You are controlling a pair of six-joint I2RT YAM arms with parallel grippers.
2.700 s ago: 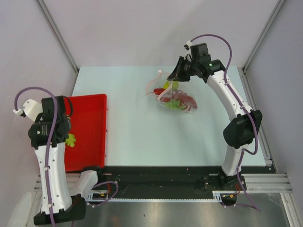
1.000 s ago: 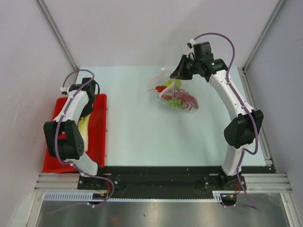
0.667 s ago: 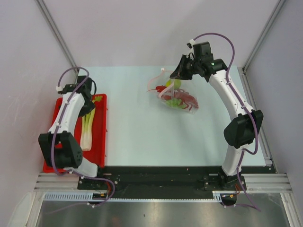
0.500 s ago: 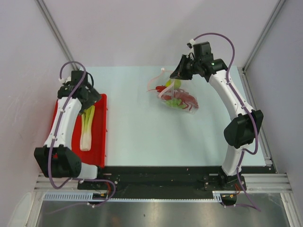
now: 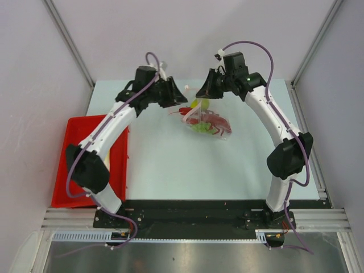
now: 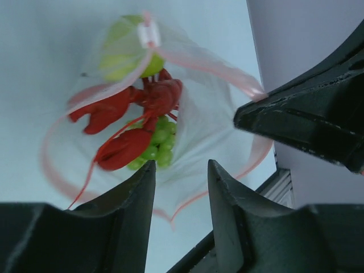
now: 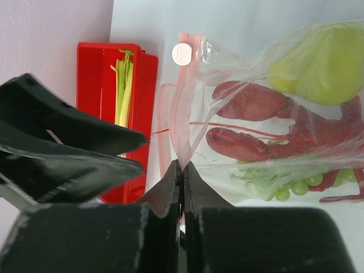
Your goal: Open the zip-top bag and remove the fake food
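- The right jaws are pinched tight on the rim of the zip-top bag (image 7: 227, 57), right at its pink zip strip. They lift that side off the surface (image 5: 170, 165), toward the far middle.
- The left jaws stand partway apart with nothing between them, poised at the bag's mouth and looking straight in.
- The step in hand looks like reaching in for another piece. The mouth gapes, so the left jaws should enter down the middle, clear of film and strip, and close on one toy only.
- The lobster (image 6: 153, 102) lies uppermost, partly over the grape bunch (image 6: 156, 148). Its body probably offers a firmer hold than its thin feelers.
- The pear (image 6: 128, 54) sits on the side away from the left jaws, near the white slider (image 6: 149, 35).
- A firm pinch on the right should stop the crinkly bag from following the toy out.
- The red tray (image 7: 91, 85), well to the left, holds the pale stalk vegetable (image 7: 124, 85), lying lengthwise. The other three pieces of fake food are in the bag.
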